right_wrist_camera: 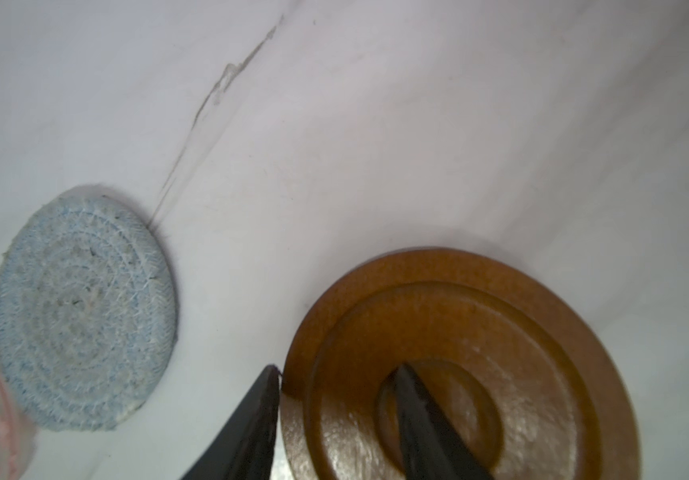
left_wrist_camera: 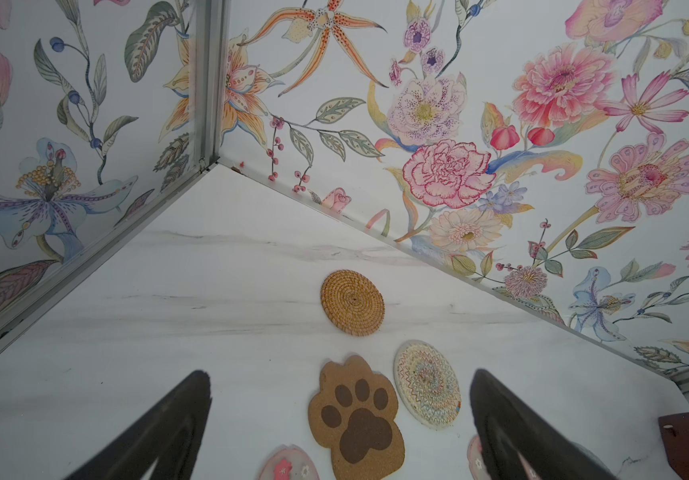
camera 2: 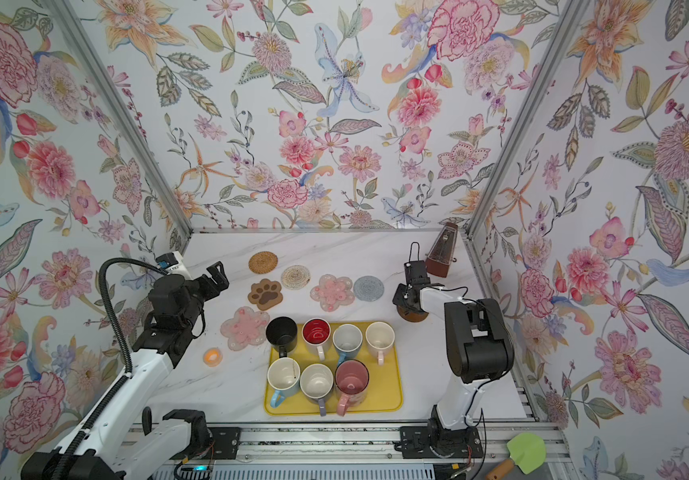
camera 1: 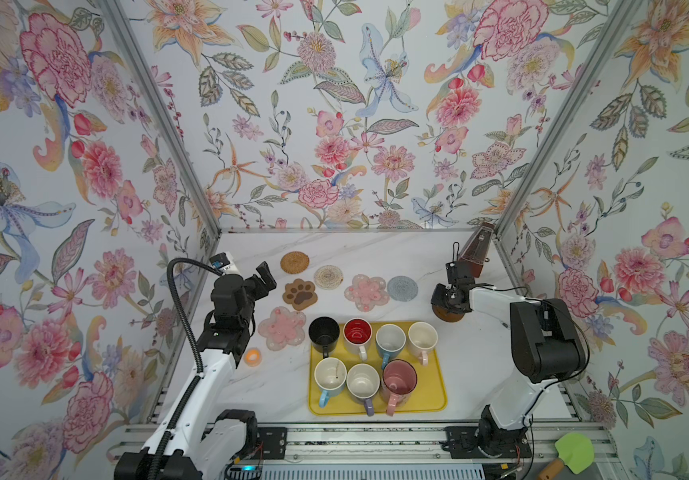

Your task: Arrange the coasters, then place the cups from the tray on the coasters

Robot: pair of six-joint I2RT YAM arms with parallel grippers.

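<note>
My right claw (right_wrist_camera: 337, 370), half shut, seems to pinch the rim of the brown coaster (right_wrist_camera: 500, 316), one finger outside and one on its middle, as it lies flat right of the grey-blue coaster (right_wrist_camera: 85, 316), nearer this arm; my left claw (camera 1: 267, 278) gapes empty.

Beyond the tray (camera 1: 432, 388), the right gripper (camera 1: 447, 309) hides most of the dark brown disc (camera 1: 451, 318). The right wrist view cuts it off.
</note>
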